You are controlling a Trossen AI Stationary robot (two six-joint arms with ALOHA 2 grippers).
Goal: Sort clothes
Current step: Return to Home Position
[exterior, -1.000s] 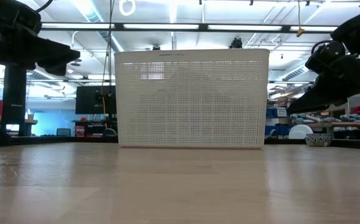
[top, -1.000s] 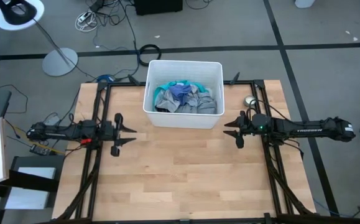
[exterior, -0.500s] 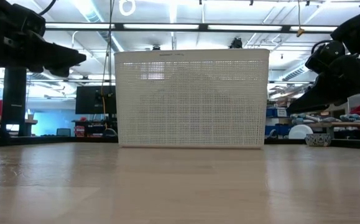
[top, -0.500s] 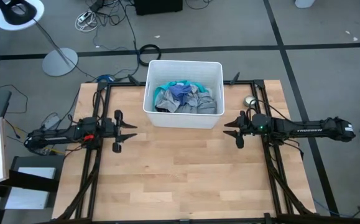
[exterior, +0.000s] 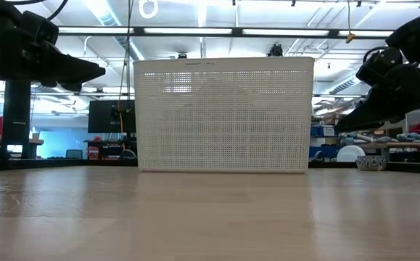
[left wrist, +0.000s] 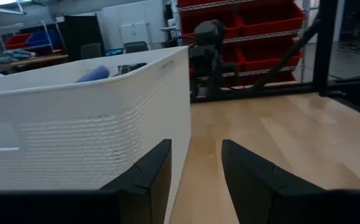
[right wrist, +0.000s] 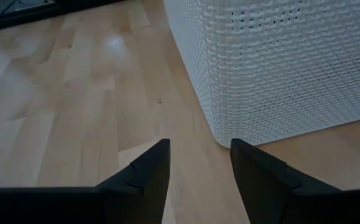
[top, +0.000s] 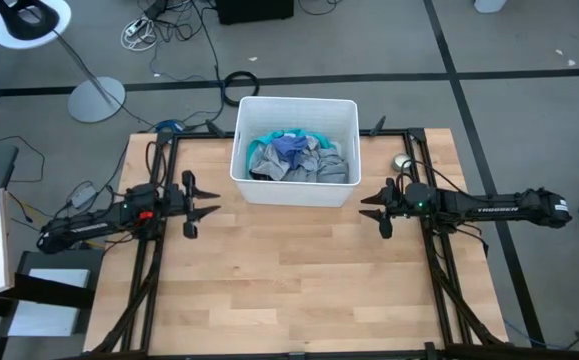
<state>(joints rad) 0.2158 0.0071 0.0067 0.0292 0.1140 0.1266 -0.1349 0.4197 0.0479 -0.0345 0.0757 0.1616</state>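
Note:
The clothes [top: 297, 158] lie heaped in the white plastic bin [top: 344, 112] at the table's far middle: grey pieces, a blue piece [top: 291, 147] on top and a turquoise piece [top: 291, 134] behind it. The blue piece also peeks over the bin's rim in the left wrist view [left wrist: 92, 74]. My left gripper [top: 212, 203] is open and empty, left of the bin and above the table. My right gripper [top: 366, 208] is open and empty, right of the bin's near corner.
The bin's mesh wall [exterior: 224, 116] stands between the two arms in the low view. Bare wooden tabletop [top: 289, 280] lies in front of the bin. A small bowl [top: 403, 162] sits at the table's right edge beside the black frame rails.
My left gripper has moved toward the table's far edge and toward the bin, its arm swinging so the fingers point more at the bin's left wall; it stays open. My right arm has kept still.

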